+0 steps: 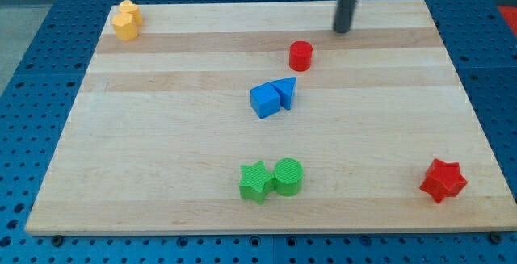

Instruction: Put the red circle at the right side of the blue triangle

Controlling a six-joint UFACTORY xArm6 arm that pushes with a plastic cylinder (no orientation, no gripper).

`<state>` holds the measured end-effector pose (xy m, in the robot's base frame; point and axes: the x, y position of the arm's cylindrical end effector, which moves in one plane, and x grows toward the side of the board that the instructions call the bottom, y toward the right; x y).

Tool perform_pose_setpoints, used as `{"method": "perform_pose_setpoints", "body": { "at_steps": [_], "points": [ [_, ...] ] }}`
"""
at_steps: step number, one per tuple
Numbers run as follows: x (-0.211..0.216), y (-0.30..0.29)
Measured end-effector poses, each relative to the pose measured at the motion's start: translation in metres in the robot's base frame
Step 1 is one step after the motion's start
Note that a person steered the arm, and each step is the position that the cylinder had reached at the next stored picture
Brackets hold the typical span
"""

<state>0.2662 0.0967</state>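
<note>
The red circle stands on the wooden board, above the middle. The blue triangle lies just below it and slightly to the left, a small gap apart. A blue cube touches the triangle's left side. My tip rests near the board's top edge, up and to the right of the red circle, apart from it.
Two yellow blocks sit together at the top left corner. A green star and a green circle touch each other near the bottom middle. A red star lies at the bottom right.
</note>
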Motion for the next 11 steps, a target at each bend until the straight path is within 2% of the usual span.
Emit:
{"method": "perform_pose_setpoints", "body": {
  "at_steps": [1,2,4,5,6,7,9,10,11],
  "points": [
    [0.028,-0.072],
    [0.074,-0.086],
    [0.095,-0.023],
    [0.08,-0.062],
    [0.047,-0.058],
    [0.054,-0.012],
    [0.165,0.057],
    [0.162,0.054],
    [0.129,0.034]
  ]
}}
